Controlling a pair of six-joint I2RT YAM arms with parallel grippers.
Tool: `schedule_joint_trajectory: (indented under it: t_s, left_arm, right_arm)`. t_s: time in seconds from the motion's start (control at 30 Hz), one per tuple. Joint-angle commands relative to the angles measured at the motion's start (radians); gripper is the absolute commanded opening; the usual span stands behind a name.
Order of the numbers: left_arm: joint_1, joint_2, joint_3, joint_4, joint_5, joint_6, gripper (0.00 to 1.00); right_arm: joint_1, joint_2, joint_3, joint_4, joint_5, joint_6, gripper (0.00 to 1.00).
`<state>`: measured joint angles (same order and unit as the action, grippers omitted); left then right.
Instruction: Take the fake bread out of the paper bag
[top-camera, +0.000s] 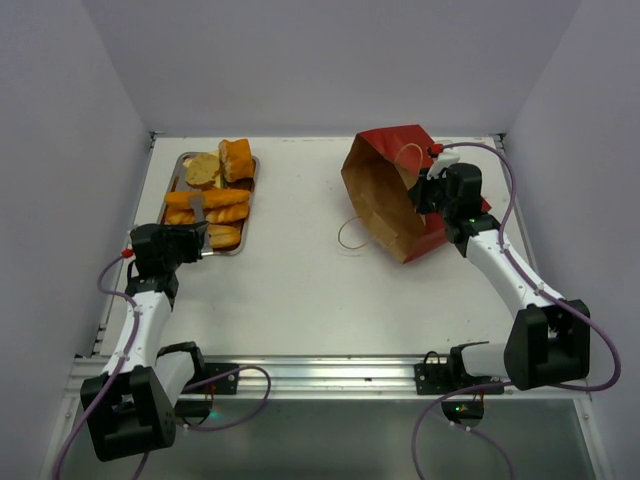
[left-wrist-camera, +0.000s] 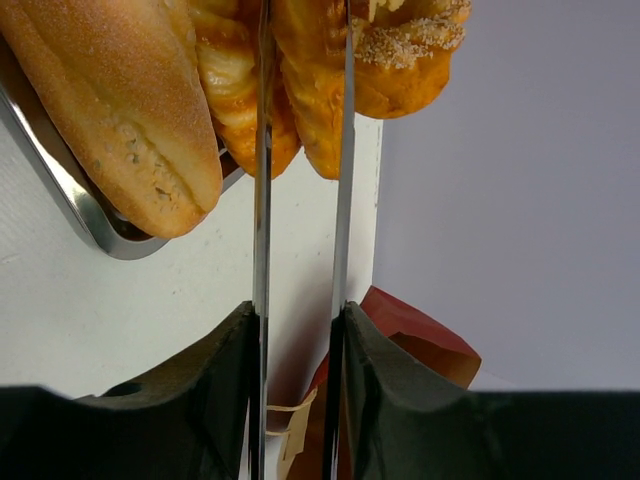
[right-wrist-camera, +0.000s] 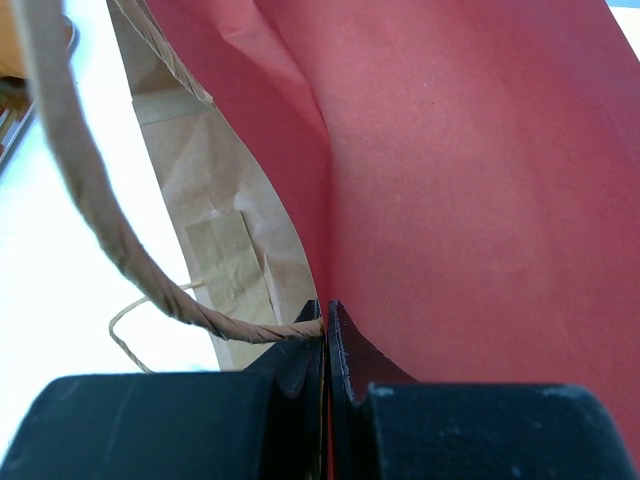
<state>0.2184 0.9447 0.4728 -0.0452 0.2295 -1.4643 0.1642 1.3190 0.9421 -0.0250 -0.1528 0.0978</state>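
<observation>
Upper right, the right claw pinches the thin, floppy paper bag by its rim. Upper left, the parted left claw hovers over light, firm fake bread in the tray, best gripped mid-length.

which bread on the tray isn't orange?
The round pale bun at the far left corner of the tray. It is flat and tan, while the other pieces are all orange-gold.
</observation>
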Motion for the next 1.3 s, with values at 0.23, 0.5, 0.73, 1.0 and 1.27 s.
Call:
schedule_joint_trajectory:
  t_s: [0.23, 0.5, 0.73, 1.0, 1.27]
  left_arm:
    - [0.016, -0.034, 0.018, 0.047, 0.017, 0.021, 0.54]
    - [0.018, -0.086, 0.018, -0.010, 0.045, 0.021, 0.55]
    - [0.016, -0.133, 0.003, -0.048, 0.088, 0.024, 0.55]
    - [0.015, -0.161, 0.018, -0.071, 0.129, 0.035, 0.53]
    - [-0.008, -0.161, 0.056, -0.102, 0.149, 0.053, 0.52]
  right_arm:
    - [-0.006, -0.033, -0.005, 0.056, -0.022, 0.016, 0.00]
    - [-0.008, -0.038, -0.006, 0.057, -0.024, 0.019, 0.00]
    - [-0.011, -0.040, -0.005, 0.057, -0.021, 0.019, 0.00]
    - [-0.014, -0.044, -0.005, 0.057, -0.021, 0.019, 0.00]
    - [-0.017, -0.047, -0.003, 0.057, -0.018, 0.020, 0.00]
